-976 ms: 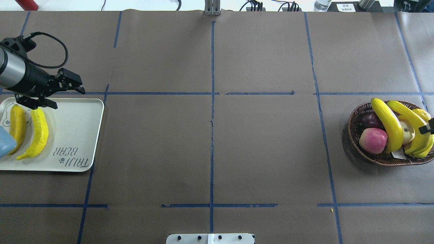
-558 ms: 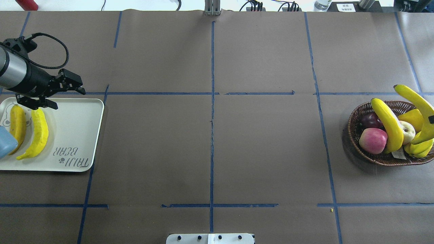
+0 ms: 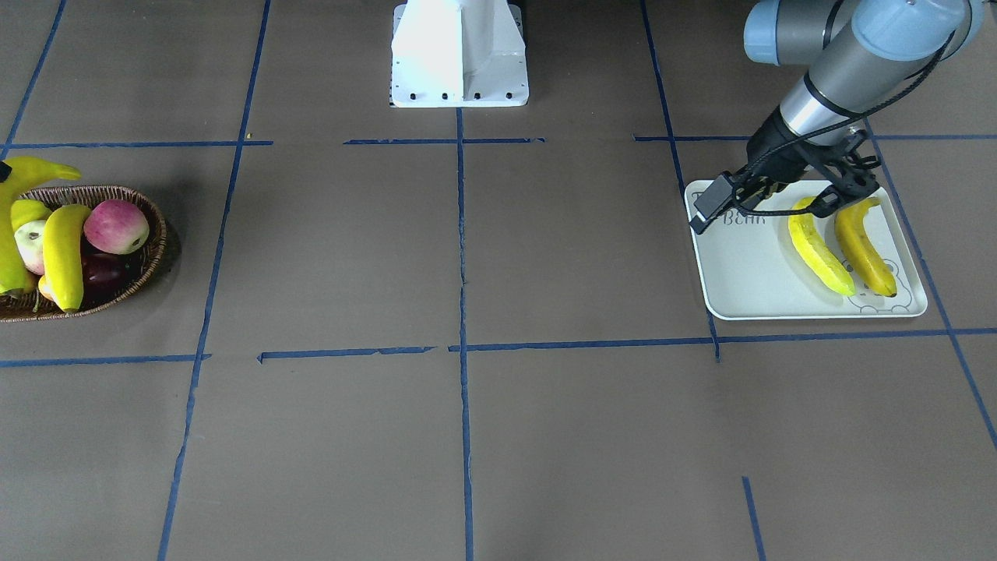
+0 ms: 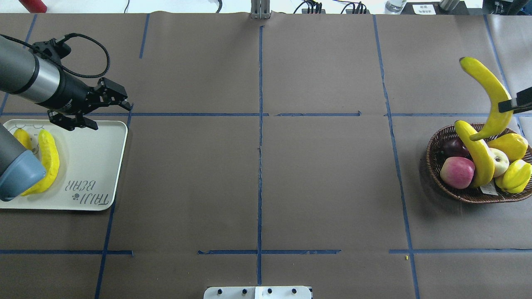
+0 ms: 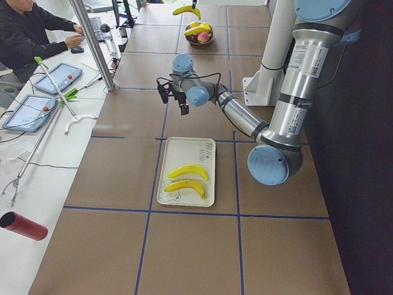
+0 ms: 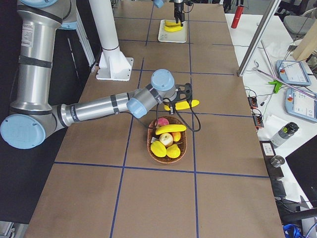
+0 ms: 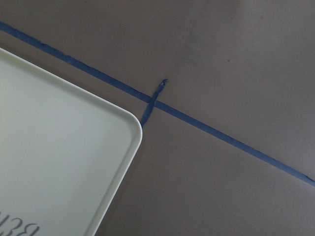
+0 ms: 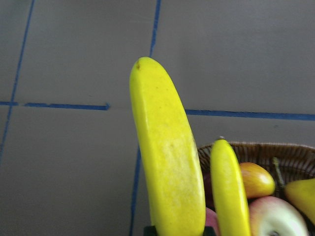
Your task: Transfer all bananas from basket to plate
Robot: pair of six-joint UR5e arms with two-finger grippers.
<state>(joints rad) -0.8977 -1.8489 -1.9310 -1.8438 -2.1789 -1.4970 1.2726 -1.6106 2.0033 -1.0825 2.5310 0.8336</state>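
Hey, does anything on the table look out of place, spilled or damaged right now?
Nothing spilled or damaged. The only oddity is a banana hanging in the air by the basket, clamped in the right gripper, mid-transfer. Two more bananas lie side by side on the plate.

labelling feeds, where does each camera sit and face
Front-facing: across table, facing base; left arm at the plate.
Overhead: behind the robot, looking down; left gripper, held banana.
Exterior left: table's end, left arm near.
Exterior right: opposite end, right arm near.
Left wrist: down on plate's corner; no body.
Right wrist: along held banana, above basket.
Both side views share the plate.
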